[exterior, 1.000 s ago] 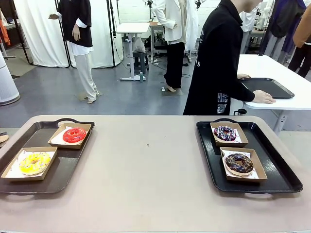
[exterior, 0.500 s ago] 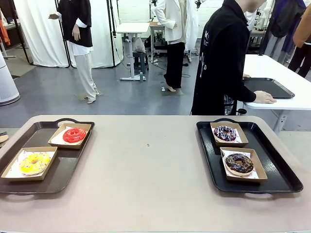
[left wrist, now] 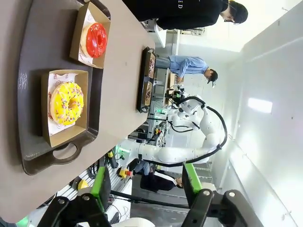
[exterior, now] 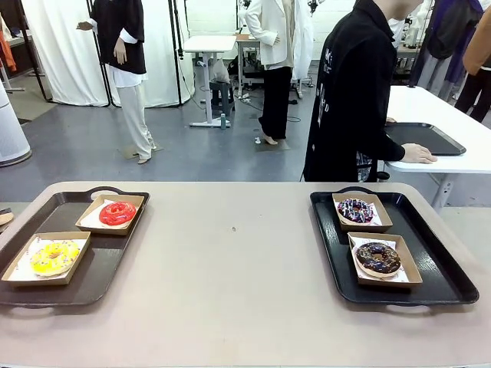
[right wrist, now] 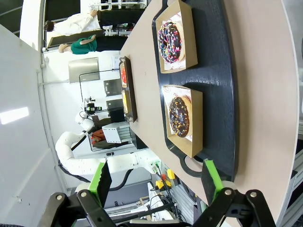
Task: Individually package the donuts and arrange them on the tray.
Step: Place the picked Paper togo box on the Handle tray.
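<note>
On the desk (exterior: 230, 291) two dark trays, one each side. Left tray (exterior: 115, 253): red donut (exterior: 117, 213) and yellow sprinkled donut (exterior: 54, 257), each in its own paper-lined cardboard box. Right tray (exterior: 445, 268): white-purple sprinkled donut (exterior: 355, 210) and chocolate donut (exterior: 377, 257), also boxed singly. Left gripper (left wrist: 146, 189) hangs off the near end of the left tray, fingers apart, holding nothing. Right gripper (right wrist: 154, 182) likewise by the right tray, fingers wide apart, empty. Person (exterior: 353, 100) stands beyond the far edge, turned away, hand on a tray at another table. Judgement: packaging looks done, all four boxed and on trays; nothing left but maybe a tidy-up or retreat.
</note>
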You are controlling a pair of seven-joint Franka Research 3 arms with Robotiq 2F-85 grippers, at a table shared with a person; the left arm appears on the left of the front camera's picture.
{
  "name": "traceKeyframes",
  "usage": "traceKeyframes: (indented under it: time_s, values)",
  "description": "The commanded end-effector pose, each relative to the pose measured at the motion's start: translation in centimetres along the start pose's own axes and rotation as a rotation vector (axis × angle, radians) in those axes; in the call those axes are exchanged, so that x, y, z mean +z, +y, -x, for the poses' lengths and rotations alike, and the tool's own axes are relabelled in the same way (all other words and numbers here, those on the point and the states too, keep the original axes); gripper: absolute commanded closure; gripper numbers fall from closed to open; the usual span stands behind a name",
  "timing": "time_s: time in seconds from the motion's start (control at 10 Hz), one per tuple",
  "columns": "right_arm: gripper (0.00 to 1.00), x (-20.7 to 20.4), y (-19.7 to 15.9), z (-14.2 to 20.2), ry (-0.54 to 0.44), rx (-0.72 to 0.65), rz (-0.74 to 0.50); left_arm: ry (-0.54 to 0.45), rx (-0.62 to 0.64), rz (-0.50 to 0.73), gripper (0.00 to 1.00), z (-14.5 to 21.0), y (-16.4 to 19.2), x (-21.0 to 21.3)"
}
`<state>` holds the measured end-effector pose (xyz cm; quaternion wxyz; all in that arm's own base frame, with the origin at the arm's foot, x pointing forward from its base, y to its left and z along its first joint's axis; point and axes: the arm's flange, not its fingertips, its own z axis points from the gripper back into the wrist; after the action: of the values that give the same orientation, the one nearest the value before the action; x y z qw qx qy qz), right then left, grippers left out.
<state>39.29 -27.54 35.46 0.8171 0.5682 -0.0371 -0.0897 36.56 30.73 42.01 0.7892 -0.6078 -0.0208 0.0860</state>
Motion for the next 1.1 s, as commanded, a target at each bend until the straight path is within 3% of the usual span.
traceKeyframes:
  time_s: [0.0,1.0]
  values:
    - [0.0,0.0,0.13,0.01,0.004,0.001,-0.006,-0.018,0.004,-0.01,0.2,0.52,-0.21,-0.42]
    - [0.0,0.0,0.13,0.01,0.004,0.001,-0.006,-0.018,0.004,-0.01,0.2,0.52,-0.21,-0.42]
